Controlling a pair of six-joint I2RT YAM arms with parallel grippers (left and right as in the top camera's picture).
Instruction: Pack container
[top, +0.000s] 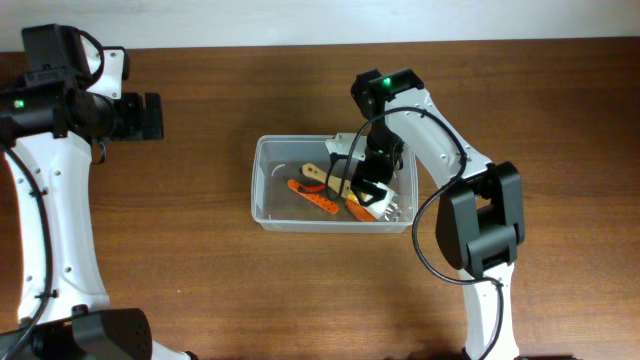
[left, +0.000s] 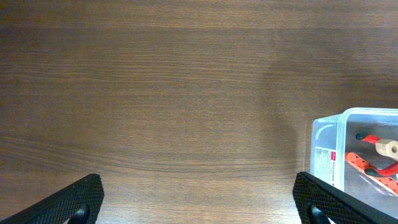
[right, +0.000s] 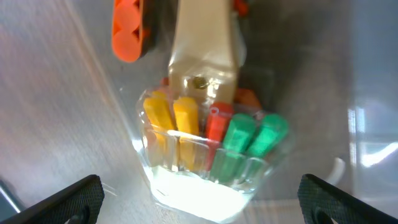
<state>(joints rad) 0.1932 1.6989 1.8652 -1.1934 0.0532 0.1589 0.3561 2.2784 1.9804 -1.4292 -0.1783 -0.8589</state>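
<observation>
Right pincer (right: 199, 196) is held wide apart, low inside the container (top: 258, 190) at the middle of the desk (top: 200, 290), just above a clear pack of coloured sticks (right: 205, 155). Left pincer (left: 199, 190) is held apart, well aside. Container wall could be clipped on withdrawal and the container dragged.

Left arm (top: 40, 200) sits back on its own side, with the left gripper (top: 150, 116) aimed across toward the middle and its fingers (left: 68, 202) spread wide. Right arm (top: 450, 160) climbs from its base, folds over at the top and tips the wrist down. The right gripper (top: 368, 185) points at the bench, fingers (right: 62, 199) wide apart too.
</observation>
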